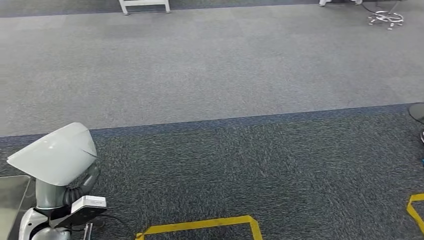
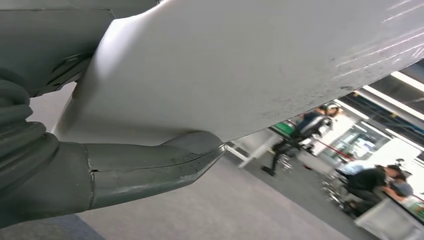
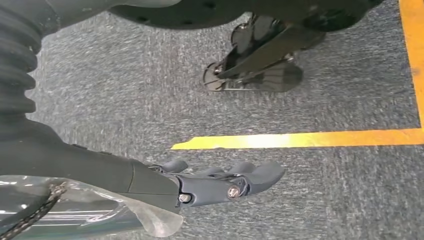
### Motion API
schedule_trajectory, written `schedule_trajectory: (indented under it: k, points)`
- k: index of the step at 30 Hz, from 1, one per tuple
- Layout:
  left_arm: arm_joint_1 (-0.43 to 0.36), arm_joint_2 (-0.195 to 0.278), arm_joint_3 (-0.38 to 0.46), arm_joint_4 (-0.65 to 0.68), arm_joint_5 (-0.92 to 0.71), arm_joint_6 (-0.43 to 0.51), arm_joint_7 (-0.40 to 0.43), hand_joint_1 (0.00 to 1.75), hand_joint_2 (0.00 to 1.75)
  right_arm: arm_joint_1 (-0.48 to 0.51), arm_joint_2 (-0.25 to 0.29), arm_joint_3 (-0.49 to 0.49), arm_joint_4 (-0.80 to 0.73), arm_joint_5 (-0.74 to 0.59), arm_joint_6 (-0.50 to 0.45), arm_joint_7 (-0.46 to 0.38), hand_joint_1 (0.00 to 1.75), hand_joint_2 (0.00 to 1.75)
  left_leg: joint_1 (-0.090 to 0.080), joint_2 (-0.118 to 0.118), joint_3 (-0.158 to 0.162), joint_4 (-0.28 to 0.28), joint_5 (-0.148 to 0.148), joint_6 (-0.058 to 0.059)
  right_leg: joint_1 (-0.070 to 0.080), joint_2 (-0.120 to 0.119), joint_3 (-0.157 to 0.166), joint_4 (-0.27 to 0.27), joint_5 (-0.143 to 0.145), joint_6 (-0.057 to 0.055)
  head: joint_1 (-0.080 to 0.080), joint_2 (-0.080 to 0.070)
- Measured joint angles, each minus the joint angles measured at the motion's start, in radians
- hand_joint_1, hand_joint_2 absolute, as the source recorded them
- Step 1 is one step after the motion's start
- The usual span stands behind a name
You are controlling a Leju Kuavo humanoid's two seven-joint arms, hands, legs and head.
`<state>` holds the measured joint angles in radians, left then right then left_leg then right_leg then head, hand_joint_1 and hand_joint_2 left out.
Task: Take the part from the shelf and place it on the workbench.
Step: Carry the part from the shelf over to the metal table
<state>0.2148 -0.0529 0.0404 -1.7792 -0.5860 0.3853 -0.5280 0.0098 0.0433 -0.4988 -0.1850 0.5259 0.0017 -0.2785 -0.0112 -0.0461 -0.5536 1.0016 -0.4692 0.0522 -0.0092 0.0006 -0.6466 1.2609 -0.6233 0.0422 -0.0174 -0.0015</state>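
Head view looks down on a grey carpeted floor (image 1: 210, 70) with a darker carpet band nearer the robot and yellow tape lines (image 1: 200, 226) marking boxes on it. At the lower left the left hand (image 1: 85, 182) holds up the part (image 1: 55, 152), a pale white wedge-shaped panel tilted with its pointed end toward the left; dark fingers curl under its right underside, and the wrist camera block sits just below. A grey metal surface (image 1: 11, 197) shows at the left edge beside the arm; whether it is the counter cannot be told. White furniture legs (image 1: 144, 6) and a chrome chair base (image 1: 386, 19) stand far across the floor. From the left wrist, the part (image 2: 240, 60) spreads broadly above the thick grey thumb (image 2: 150, 170), which presses against its underside, so the hand is gripping it. Beyond, several people (image 2: 310, 130) sit and stand in a bright office area. From the right wrist, the right hand (image 3: 220, 182) hangs over the dark carpet with its fingers stretched out, close side by side and holding nothing, near a yellow tape line (image 3: 300, 140).
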Motion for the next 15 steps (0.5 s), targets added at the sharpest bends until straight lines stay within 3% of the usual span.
schedule_trajectory:
  k: [1, 3, 5, 7, 8, 10, 11, 13, 14, 15]
  points:
    - [0.001, 0.000, 0.000, 0.000, 0.000, 0.000, 0.000, 1.75, 1.75, 0.000, 0.000, 0.000, 0.000, 0.000, 0.000, 0.000, 0.00, 1.75, -0.001, -0.014, 0.002, 0.000, 0.000, 0.000, 0.001, 0.007, 0.013, -0.047, 0.041, -0.005, 0.000, 0.000]
    - [0.000, 0.000, 0.000, 0.000, 0.000, 0.000, 0.000, 1.75, 1.75, -0.001, 0.000, 0.000, 0.000, 0.000, 0.000, 0.000, 0.00, 1.75, -0.002, -0.039, 0.003, 0.002, 0.000, -0.001, 0.003, 0.049, 0.063, -0.181, 0.117, -0.019, 0.000, 0.000]
    - [0.000, 0.000, 0.000, 0.000, 0.000, 0.000, 0.000, 1.75, 1.75, -0.002, -0.001, 0.000, 0.000, 0.000, 0.000, 0.000, 0.00, 1.75, 0.000, -0.062, -0.004, 0.004, 0.001, -0.008, 0.004, 0.080, 0.101, -0.260, 0.136, -0.027, 0.000, 0.000]
    - [0.002, 0.000, 0.000, 0.000, 0.000, 0.000, 0.000, 1.75, 1.75, -0.004, -0.001, 0.000, 0.000, 0.000, 0.000, 0.000, 0.00, 1.75, 0.004, -0.081, -0.014, 0.004, 0.006, -0.020, 0.004, 0.067, 0.113, -0.279, 0.132, -0.030, 0.000, 0.000]
    - [0.003, 0.000, 0.000, 0.000, 0.000, 0.000, 0.000, 1.75, 1.75, -0.005, 0.000, 0.000, 0.000, 0.000, 0.000, 0.000, 0.00, 1.75, 0.004, -0.075, -0.018, 0.007, 0.004, -0.026, 0.003, 0.056, 0.115, -0.285, 0.136, -0.033, -0.001, 0.000]
    - [0.001, 0.000, 0.000, -0.001, 0.000, 0.000, 0.000, 1.75, 1.75, -0.004, 0.000, 0.000, 0.000, 0.000, 0.000, 0.000, 0.00, 1.75, 0.003, -0.029, -0.042, 0.057, -0.029, -0.036, -0.001, 0.029, 0.123, -0.299, 0.141, -0.039, -0.003, 0.000]
    - [0.000, 0.000, 0.000, -0.001, 0.000, 0.000, 0.000, 1.75, 1.75, -0.003, 0.000, 0.000, 0.000, 0.000, 0.000, 0.000, 0.00, 1.75, 0.006, 0.001, -0.067, 0.112, -0.059, -0.042, -0.001, 0.014, 0.127, -0.301, 0.141, -0.041, -0.003, 0.000]
    - [0.000, 0.000, -0.001, -0.001, 0.000, 0.000, 0.000, 1.75, 1.75, -0.001, 0.000, 0.000, 0.000, 0.000, 0.000, 0.000, 0.00, 1.75, 0.015, 0.028, -0.129, 0.238, -0.111, -0.056, -0.001, -0.014, 0.128, -0.302, 0.137, -0.043, -0.004, 0.000]
    - [0.001, 0.000, 0.000, -0.001, 0.000, 0.000, 0.000, 1.75, 1.75, 0.000, 0.000, 0.000, 0.000, 0.000, -0.001, 0.000, 0.00, 1.75, 0.020, 0.033, -0.147, 0.273, -0.116, -0.062, -0.001, -0.027, 0.129, -0.301, 0.135, -0.042, -0.004, 0.000]
    - [0.002, 0.000, 0.000, 0.000, 0.000, 0.000, 0.000, 1.75, 1.75, 0.000, 0.000, 0.000, 0.000, 0.000, 0.000, 0.000, 0.00, 1.75, 0.025, 0.036, -0.147, 0.270, -0.101, -0.067, -0.002, -0.039, 0.131, -0.301, 0.133, -0.040, -0.004, 0.000]
